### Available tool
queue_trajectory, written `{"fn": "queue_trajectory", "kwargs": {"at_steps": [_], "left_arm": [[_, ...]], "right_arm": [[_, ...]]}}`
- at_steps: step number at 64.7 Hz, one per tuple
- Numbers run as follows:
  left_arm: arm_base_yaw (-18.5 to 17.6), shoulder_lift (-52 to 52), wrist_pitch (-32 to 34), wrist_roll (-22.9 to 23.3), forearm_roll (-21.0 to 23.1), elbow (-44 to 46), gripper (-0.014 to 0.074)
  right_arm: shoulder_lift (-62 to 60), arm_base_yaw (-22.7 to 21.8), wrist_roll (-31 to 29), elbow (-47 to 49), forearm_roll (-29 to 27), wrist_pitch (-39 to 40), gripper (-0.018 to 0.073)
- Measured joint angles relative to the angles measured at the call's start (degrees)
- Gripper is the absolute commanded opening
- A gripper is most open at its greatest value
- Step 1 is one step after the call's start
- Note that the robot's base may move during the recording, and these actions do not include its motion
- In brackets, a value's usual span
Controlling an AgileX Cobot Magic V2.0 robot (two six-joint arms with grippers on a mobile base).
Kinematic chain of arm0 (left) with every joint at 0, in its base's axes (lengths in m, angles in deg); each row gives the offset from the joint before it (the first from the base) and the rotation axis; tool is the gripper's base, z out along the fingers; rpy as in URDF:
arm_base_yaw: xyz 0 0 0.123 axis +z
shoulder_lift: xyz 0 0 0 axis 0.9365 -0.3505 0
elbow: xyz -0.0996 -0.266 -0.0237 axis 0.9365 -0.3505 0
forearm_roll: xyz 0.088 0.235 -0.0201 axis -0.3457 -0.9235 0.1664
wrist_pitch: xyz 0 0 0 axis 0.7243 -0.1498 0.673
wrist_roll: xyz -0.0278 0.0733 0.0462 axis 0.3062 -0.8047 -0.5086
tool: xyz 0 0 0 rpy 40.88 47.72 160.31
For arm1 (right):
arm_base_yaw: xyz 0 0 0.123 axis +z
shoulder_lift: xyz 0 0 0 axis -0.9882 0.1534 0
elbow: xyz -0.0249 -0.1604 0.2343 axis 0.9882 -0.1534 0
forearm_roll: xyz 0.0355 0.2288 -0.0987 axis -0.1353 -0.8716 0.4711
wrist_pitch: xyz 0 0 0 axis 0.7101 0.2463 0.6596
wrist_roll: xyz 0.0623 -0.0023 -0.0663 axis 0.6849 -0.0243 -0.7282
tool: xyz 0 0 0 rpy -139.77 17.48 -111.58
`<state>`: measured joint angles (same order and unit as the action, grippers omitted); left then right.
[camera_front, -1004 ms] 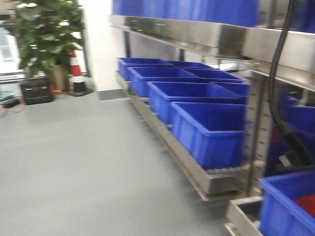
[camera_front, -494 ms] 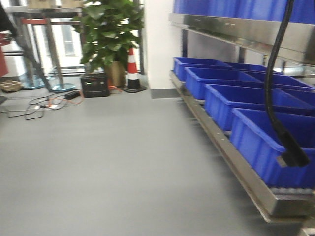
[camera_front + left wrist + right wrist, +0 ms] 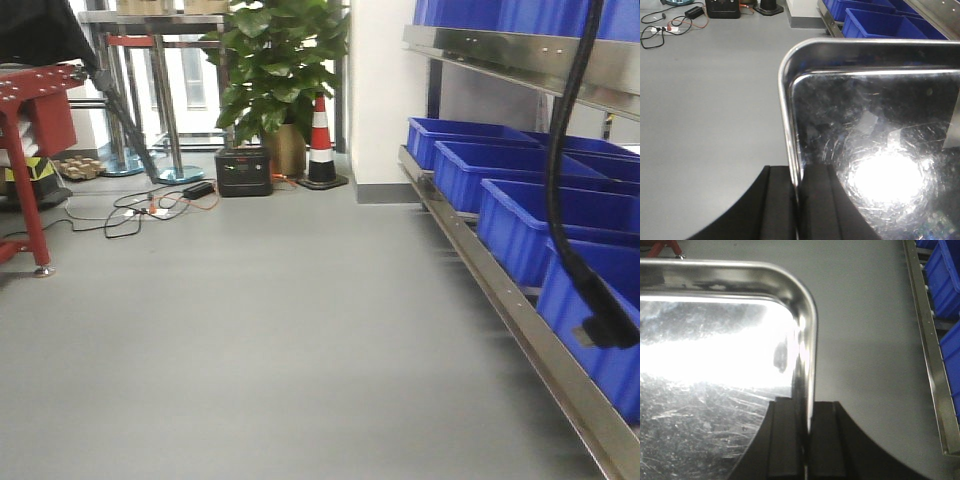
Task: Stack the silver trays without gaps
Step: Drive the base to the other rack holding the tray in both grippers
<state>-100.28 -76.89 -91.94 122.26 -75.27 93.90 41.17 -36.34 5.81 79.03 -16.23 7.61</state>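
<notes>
**A:** Where is the silver tray?

**B:** In the left wrist view the silver tray (image 3: 870, 125) fills the right half. Its rounded far-left corner stands out against the grey floor (image 3: 710, 100) behind it. The inside is scratched and throws back a bright glare.

**A:** And the left gripper?

**B:** The left gripper (image 3: 797, 207) is clamped on the tray's left rim at the near edge of the view. One black jaw is outside the rim and one inside, with the rim pinched between them.

**A:** The right one?

**B:** Mirrored. The right gripper (image 3: 805, 447) pinches the right rim, with polished metal filling the left of that view and floor to the right. I cannot tell whether both arms grip one tray or more than one.

**A:** What is around?

**B:** In the front view, blue bins (image 3: 520, 215) sit in a row on a low steel rack (image 3: 500, 290) along the right, running from near to far. A black cable (image 3: 570, 200) hangs in front of them at near right. At the far end stands a potted plant (image 3: 280, 70), with a striped cone (image 3: 321, 140) just right of its pot and a black box (image 3: 243, 170) just left. Cords (image 3: 130, 215) lie on the floor left of the box. A red frame (image 3: 30, 150) is at the left edge.
</notes>
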Motion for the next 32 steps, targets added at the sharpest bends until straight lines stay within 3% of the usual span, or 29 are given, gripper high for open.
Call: {"fn": "queue_trajectory", "kwargs": {"at_steps": [32], "left_arm": [[0.00, 0.00, 0.00, 0.00, 0.00, 0.00, -0.0016]], "right_arm": [[0.00, 0.00, 0.00, 0.00, 0.00, 0.00, -0.0055]]}}
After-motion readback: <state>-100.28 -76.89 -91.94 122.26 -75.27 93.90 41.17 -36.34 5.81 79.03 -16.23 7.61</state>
